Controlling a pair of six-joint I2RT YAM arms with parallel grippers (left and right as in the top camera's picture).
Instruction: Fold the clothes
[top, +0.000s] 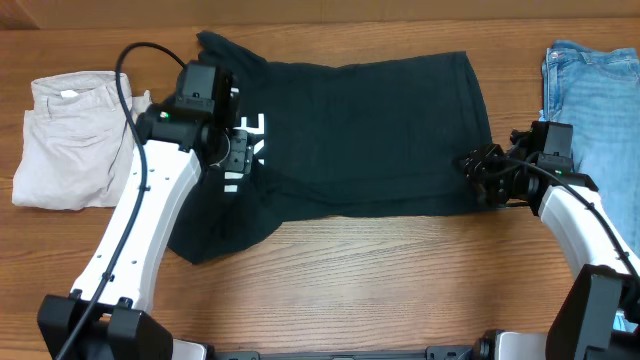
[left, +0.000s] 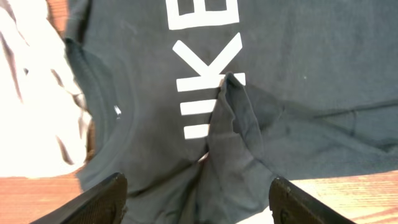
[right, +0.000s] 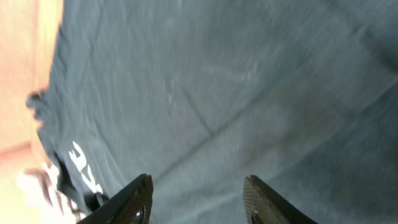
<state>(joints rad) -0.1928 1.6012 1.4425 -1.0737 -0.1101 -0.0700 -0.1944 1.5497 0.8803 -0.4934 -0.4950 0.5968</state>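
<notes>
While poised over black shirt (top: 370, 130) on table (top: 400, 270), gripping nothing: left tool (left: 199, 188) spread wide, right tool (right: 198, 185) partly open.

The black T-shirt (left: 298, 93) fills most of the frame. The worktop (left: 360, 193) shows at the lower corners. White lettering (left: 205, 81) runs through the upper centre. A raised fold (left: 233, 130) stands at frame centre, its peak meeting the lettering. A pale garment (left: 31, 106) occupies the left edge. The left tool (left: 196, 202) has its fingers (left: 99, 202) spread wide at the bottom edge, gripping nothing.

wooden table (top: 400, 270): t-shirt (top: 370, 130), jeans (top: 600, 110), trousers (top: 70, 140)
</notes>
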